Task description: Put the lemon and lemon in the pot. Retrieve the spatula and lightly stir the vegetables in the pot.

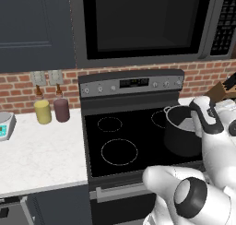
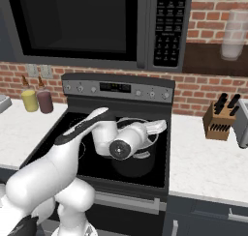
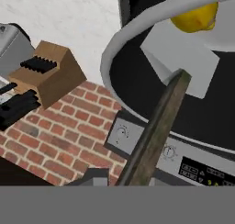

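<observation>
The dark pot [image 1: 182, 136] stands on the stove's right front burner, under my hand in the right base view [image 2: 133, 165]. In the hand view its pale rim [image 3: 137, 23] curves across the top. Inside it lies one yellow lemon [image 3: 195, 17] at the frame's upper edge; the rest of the pot's floor is cut off. The spatula's light-grey blade [image 3: 181, 58] rests in the pot just below the lemon. Its dark handle [image 3: 156, 131] slants down over the rim toward my gripper [image 2: 156, 127]. The fingertips are hidden, so the grip on the handle is unclear.
A wooden knife block [image 2: 220, 121] and a toaster [image 2: 242, 128] stand on the right counter. A yellow jar [image 1: 42, 111], a dark red jar [image 1: 61, 109] and a small scale [image 1: 5, 125] sit on the left counter. A microwave hangs low above the stove.
</observation>
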Available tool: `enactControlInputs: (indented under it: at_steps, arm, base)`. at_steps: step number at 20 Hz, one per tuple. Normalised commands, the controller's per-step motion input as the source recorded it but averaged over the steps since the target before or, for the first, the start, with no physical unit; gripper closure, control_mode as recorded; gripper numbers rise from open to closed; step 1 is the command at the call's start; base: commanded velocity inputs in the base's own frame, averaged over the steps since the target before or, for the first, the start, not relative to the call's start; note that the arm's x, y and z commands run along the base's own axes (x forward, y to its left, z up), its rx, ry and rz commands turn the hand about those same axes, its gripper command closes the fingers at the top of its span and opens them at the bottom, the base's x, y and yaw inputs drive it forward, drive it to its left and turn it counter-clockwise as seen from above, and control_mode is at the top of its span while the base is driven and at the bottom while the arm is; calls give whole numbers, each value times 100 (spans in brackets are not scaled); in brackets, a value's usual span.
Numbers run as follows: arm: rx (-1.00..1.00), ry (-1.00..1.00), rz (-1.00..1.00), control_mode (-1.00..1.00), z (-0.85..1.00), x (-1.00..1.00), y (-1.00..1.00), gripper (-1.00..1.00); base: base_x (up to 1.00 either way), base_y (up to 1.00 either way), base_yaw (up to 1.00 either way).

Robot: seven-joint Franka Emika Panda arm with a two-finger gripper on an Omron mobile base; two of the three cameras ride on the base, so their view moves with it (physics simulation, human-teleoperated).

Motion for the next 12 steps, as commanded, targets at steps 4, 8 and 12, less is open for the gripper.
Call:
enactControlInputs:
  at_steps: [4, 8, 12]
  arm:
    - [-19, -7, 4, -100, -6, -1, -7, 100]
    - [-20, 4, 5, -100, 1, -2, 1, 100]
    - [-8, 11, 6, -100, 1, 0, 38, 100]
  base:
    - [0, 0, 0]
    - [0, 0, 0]
    - [0, 0, 0]
